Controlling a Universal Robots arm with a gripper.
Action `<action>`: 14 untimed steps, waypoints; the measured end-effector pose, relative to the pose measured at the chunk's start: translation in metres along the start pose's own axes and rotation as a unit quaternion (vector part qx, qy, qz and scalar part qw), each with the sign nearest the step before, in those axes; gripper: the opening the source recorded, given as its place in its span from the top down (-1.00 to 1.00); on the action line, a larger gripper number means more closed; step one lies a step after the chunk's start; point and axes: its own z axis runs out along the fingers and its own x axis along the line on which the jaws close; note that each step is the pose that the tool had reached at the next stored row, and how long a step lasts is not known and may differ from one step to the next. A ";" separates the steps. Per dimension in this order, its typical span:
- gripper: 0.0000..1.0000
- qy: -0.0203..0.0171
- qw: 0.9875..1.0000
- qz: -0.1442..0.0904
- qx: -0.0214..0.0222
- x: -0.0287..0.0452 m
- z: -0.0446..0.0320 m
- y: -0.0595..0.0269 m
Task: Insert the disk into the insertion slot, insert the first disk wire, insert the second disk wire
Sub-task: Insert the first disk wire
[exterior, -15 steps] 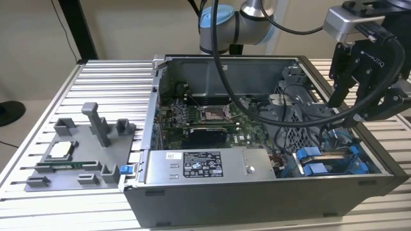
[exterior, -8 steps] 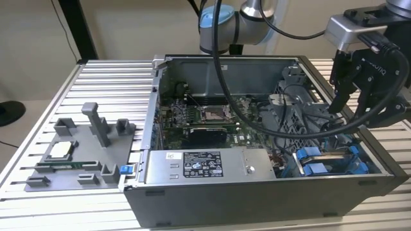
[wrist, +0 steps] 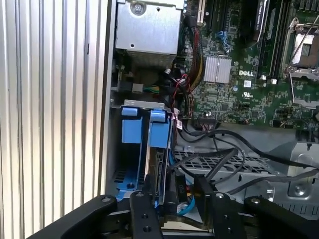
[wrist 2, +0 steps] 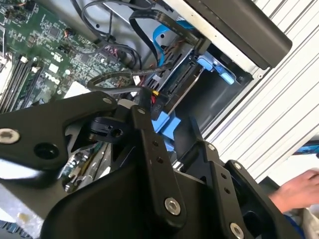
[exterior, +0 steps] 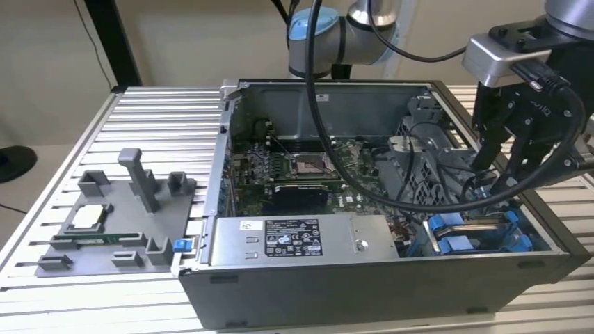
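Aluminium slats form the surface (exterior: pixel 158 104) that carries the open computer case (exterior: pixel 371 292). The case lies on its side, probably so its bays face up toward the arm. Inside it, well away from the hand (exterior: pixel 496 182), is the motherboard (exterior: pixel 297 167). The silver power-supply box (exterior: pixel 297 240) sits nearer, along the case wall.

The hand hangs low in the case corner, right over the insertion slot (wrist: pixel 113 154), a placement that suits work at the slot's mouth. The disk (wrist: pixel 158 172) stands on edge in that slot, directly under the hand, and its blue frame (wrist: pixel 158 130) is level with a second blue frame (wrist: pixel 131 132) just beside it. So the disk looks seated.

A black cable (wrist: pixel 224 144) and a flat blue cable (wrist 2: pixel 159 40) loop close around the hand. A small connector (wrist 2: pixel 148 98) with red and yellow leads sits right at the hand's tip, against the disk's end. The hand is open and is not gripping that connector.
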 end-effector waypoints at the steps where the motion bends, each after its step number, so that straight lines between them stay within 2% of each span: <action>1: -1.00 -0.001 1.000 -0.001 0.000 -0.0002 0.0001 0.0000; 4: -1.00 -0.003 1.000 -0.005 0.000 -0.0011 0.0002 0.0000; 14: -1.00 -0.004 1.000 -0.017 0.002 -0.0015 0.0008 0.0000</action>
